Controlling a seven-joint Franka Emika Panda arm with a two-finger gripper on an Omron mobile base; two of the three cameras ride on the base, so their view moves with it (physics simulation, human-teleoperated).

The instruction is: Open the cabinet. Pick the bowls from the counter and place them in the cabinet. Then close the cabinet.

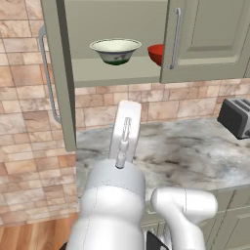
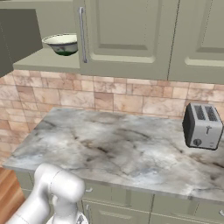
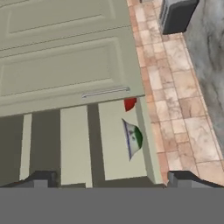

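Note:
The cabinet [image 1: 117,19] hangs on the wall with its left door [image 1: 61,73] swung out and its right door [image 1: 205,39] shut. On its shelf [image 1: 117,73] stands the cream-white bowl [image 1: 115,51] with green marking. Beside it sits the red bowl [image 1: 156,54], half hidden by the shut door. In the rolled hand view the cream bowl [image 3: 132,139] and a sliver of the red bowl [image 3: 129,103] lie ahead. My gripper [image 3: 113,180] is open, nothing between its fingertips [image 3: 40,179], and it stands back from the cabinet opening. The counter [image 1: 185,151] lies below.
A silver toaster [image 1: 237,117] stands at the counter's right, against the tan brick wall [image 1: 146,105]. The open left door juts out past the counter's left end. Drawer fronts [image 2: 122,201] run under the slab. My white arm [image 1: 124,136] rises in front of the counter.

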